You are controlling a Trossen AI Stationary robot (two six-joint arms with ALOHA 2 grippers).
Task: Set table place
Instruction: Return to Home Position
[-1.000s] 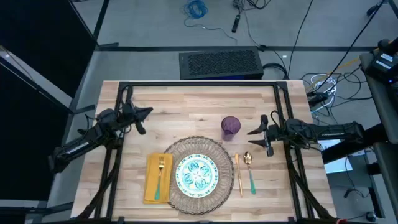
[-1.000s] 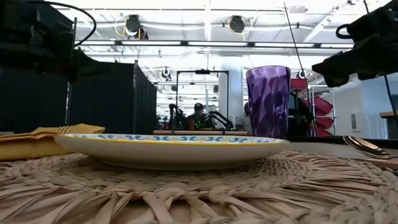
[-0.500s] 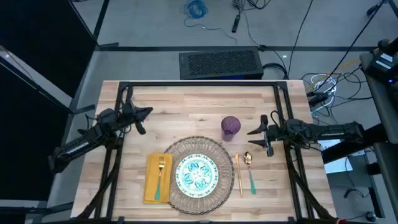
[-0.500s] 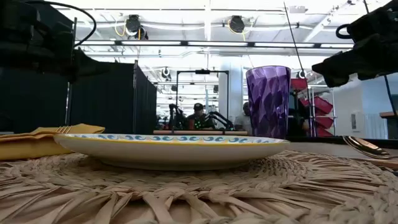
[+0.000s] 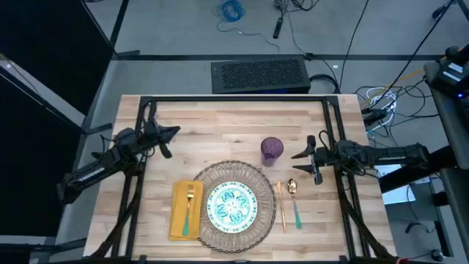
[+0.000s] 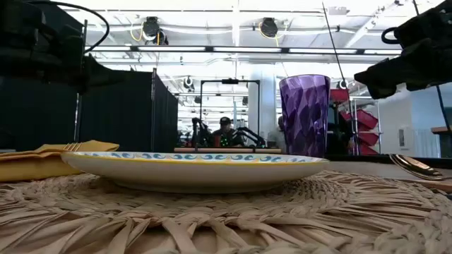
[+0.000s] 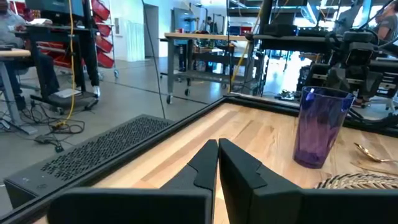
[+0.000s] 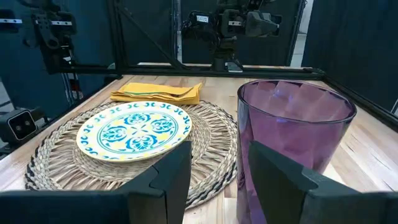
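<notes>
A round white plate (image 5: 231, 204) with teal scrollwork sits centred on a coarse woven wicker mat (image 5: 253, 177) on the pale plank table (image 5: 220, 128). A fork (image 5: 189, 207) lies on the folded yellow napkin (image 5: 178, 214) at left, with a spoon (image 5: 294, 199) and faceted purple cup (image 5: 272, 149) at right. The right gripper (image 5: 294, 155) gapes empty near the cup. The left gripper (image 5: 176, 132), pinched closed on nothing, waits at the table's left.

Table (image 5: 220, 125): light wood planks, black frame.
Mat (image 5: 258, 180): round woven wicker, flat at the near-centre of the table.
Plate (image 5: 232, 205): small, white with teal pattern, centred on the mat.
Napkin (image 5: 179, 221): yellow cloth, folded oblong, just left of the plate, its right edge over the mat's rim.
Fork (image 5: 189, 209): gold, teal handle, lengthwise on the napkin.
Knife (image 5: 281, 205): slim, gold, just right of the mat.
Spoon (image 5: 294, 202): gold bowl, teal handle, beside the knife on its right.
Cup (image 5: 272, 150): purple, upright, off the mat's upper right edge.
</notes>
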